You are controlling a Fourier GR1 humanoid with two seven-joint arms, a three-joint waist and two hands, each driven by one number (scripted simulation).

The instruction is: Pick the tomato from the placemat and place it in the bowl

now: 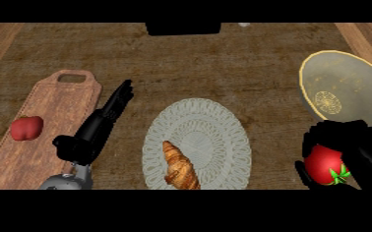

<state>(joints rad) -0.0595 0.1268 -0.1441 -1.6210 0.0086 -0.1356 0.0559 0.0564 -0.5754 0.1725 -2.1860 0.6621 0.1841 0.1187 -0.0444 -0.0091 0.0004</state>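
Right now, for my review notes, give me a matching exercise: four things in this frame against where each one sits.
Things:
1. tomato
2. croissant
3. red apple
4. bowl

Places:
A. on the wooden cutting board at left
B. on the pale round placemat
C. far right of the counter, holding nothing
D. in the right hand, fingers curled round it

Pairs: 1-D, 2-B, 3-A, 4-C
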